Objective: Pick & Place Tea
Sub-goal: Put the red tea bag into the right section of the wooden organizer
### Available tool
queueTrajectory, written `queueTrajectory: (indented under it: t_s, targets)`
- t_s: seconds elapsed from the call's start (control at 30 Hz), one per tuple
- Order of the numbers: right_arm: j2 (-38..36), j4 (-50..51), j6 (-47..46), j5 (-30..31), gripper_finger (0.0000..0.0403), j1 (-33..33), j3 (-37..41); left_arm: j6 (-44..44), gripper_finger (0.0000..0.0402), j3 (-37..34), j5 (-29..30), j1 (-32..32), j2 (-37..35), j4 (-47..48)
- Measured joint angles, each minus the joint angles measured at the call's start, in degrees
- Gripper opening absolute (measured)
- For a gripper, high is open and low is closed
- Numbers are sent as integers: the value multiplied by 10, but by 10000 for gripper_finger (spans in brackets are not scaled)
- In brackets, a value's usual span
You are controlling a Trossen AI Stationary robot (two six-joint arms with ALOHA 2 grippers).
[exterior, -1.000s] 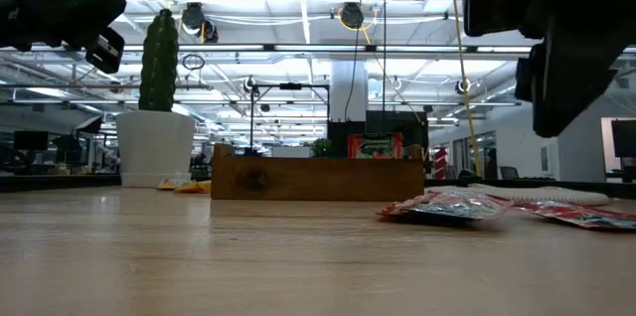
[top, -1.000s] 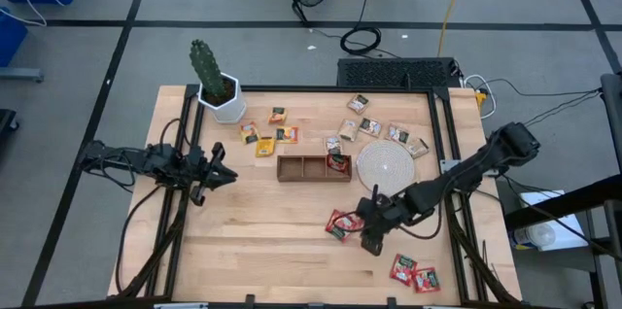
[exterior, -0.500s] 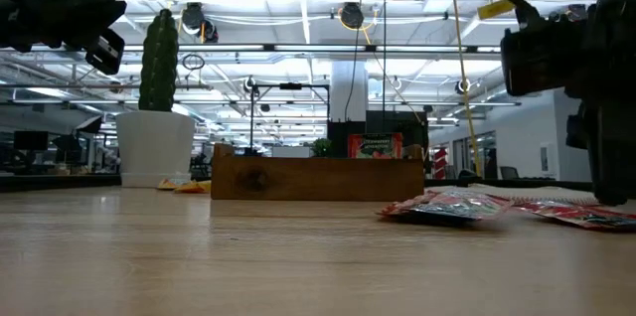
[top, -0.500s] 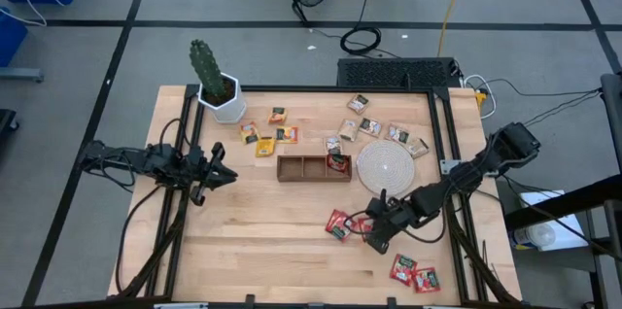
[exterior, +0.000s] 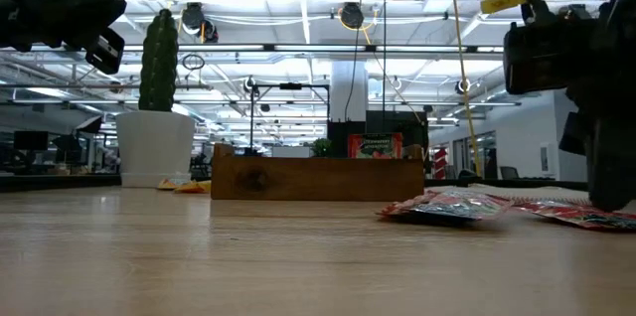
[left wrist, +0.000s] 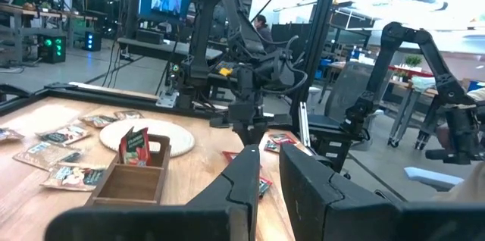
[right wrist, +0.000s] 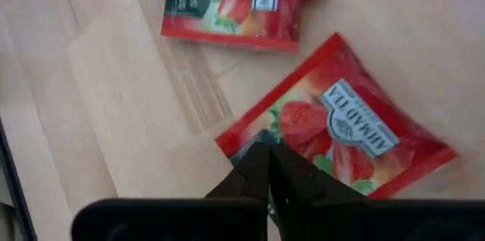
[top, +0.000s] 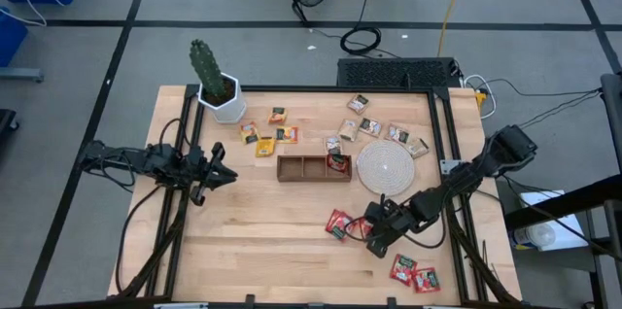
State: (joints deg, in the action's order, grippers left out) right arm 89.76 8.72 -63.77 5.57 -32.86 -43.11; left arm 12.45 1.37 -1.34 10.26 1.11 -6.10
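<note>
My right gripper (right wrist: pixel 267 167), jaws pressed together at the flat red square tea sachet (right wrist: pixel 345 139) edge; thin corner may slip free.

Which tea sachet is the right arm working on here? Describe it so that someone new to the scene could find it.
Start at the wooden tray mid-table and move toward the near edge, to the pair of red sachets beside the right end effector. It is the red strawberry sachet whose edge sits at the shut fingertips; its twin lies clear of them.

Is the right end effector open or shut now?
Shut: the right end effector has its dark fingertips pressed together at the edge of a red square tea sachet.
</note>
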Motion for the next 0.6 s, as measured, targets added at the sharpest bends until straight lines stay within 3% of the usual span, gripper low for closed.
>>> queueTrajectory:
  t_s: [0.37,0.6]
  targets:
    - [23,45,-50,-104,0,-8,-3,0,58,0,0,0,0,-1]
    - [20,176,-72,-246,0,-7,-2,0,58,0,0,0,0,-1]
